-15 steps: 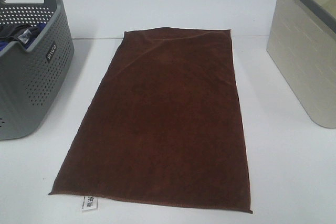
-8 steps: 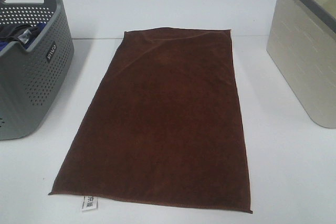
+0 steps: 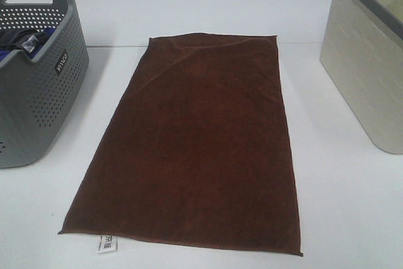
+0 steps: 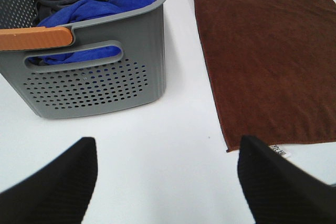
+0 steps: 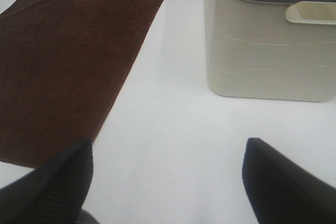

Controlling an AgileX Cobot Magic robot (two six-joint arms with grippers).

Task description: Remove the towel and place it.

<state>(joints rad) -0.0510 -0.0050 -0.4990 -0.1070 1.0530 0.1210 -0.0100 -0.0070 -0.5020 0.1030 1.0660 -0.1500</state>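
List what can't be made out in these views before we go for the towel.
- Print on the towel's white tag: too small in the high view; the left gripper's finger partly covers it in the left wrist view.
- Inside of the cream bin: cut off by the high view's edge; the right wrist view shows only the rim.
- Clothes deeper in the grey basket: hidden by its wall.
- Both arms: outside the high view.
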